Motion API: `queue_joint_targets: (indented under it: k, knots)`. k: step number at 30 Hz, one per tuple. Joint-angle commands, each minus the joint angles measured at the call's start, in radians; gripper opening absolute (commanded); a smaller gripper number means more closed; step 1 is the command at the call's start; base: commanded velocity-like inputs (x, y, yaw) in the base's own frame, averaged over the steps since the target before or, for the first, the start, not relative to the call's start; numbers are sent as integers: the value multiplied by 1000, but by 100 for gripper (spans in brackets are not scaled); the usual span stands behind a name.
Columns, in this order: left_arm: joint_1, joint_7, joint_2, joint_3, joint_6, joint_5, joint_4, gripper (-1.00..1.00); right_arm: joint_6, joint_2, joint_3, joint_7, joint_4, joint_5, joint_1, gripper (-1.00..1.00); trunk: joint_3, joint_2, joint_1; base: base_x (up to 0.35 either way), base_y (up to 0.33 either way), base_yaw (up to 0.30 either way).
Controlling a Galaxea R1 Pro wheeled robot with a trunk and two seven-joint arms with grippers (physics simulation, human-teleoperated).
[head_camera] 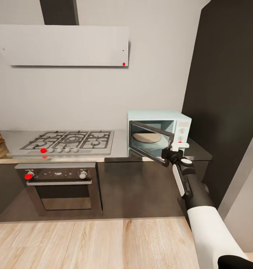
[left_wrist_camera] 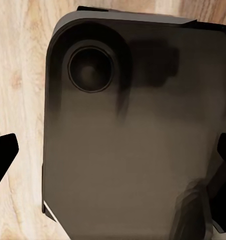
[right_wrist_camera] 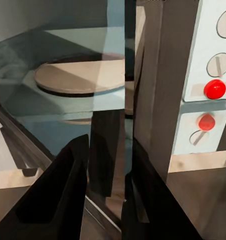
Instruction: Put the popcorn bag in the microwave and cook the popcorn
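Head view shows the microwave on the countertop, to the right of the gas hob. Its door hangs partly open, swung out toward the robot, and a round tan turntable lies inside. The right gripper is at the door's free edge, right in front of the microwave's knob panel. In the right wrist view, the two dark fingers straddle the door's edge, closed around it, with the turntable beyond and a red light on the panel beside it. Below the hob sits a black oven. The left wrist view shows a dark robot part over the wooden floor, with black fingertips at both sides, spread wide apart and grasping nothing.
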Motion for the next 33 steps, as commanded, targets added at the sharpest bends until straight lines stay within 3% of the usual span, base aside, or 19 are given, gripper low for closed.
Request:
queue_joint_targets:
  k: [1, 21, 22, 33]
  knots:
    - [0, 0, 0, 1, -2, 10, -1, 100, 8, 0, -6, -21, 1, 26, 0, -100, -1, -1, 0, 0, 0, 0]
    - [0, 0, 0, 3, -2, 10, -1, 100, 7, 0, -6, -22, 1, 26, 0, -100, -1, -1, 0, -42, 0, 0]
    - [-1, 0, -1, 4, -3, 10, -1, 100, 0, 7, 58, 9, 5, 9, 1, -100, -1, -1, 0, 0, 0, 0]
    - [-1, 0, 0, 4, -4, 10, -1, 100, -2, -2, 51, 123, 4, 129, 1, -100, -1, -1, 0, 0, 0, 0]
